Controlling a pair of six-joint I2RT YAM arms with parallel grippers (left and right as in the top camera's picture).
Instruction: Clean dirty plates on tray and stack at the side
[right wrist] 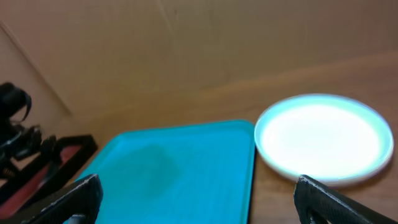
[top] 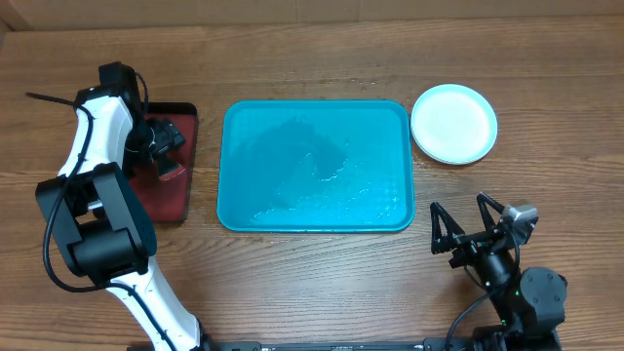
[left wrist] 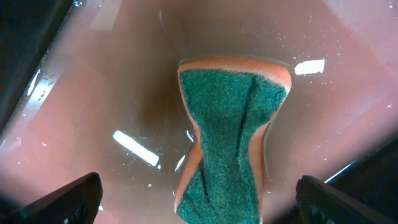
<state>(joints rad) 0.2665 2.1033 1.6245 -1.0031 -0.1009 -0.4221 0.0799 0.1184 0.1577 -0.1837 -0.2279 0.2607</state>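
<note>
The teal tray [top: 317, 166] lies mid-table, wet and with no plate on it; it also shows in the right wrist view [right wrist: 180, 168]. One round plate [top: 453, 124], white to pale mint on top, sits on the wood to the tray's upper right, also in the right wrist view [right wrist: 323, 137]. I cannot tell whether other plates lie under it. No yellow-green plate shows. My left gripper [top: 168, 154] hangs open over a green-and-orange sponge [left wrist: 233, 137] that lies between its fingers [left wrist: 199, 202]. My right gripper [top: 458, 216] is open and empty near the front right [right wrist: 196, 199].
A dark red tray [top: 180, 195], wet in the left wrist view [left wrist: 74, 112], lies left of the teal tray and holds the sponge. Bare wooden table [top: 322, 283] runs along the front, between the trays and my right arm's base.
</note>
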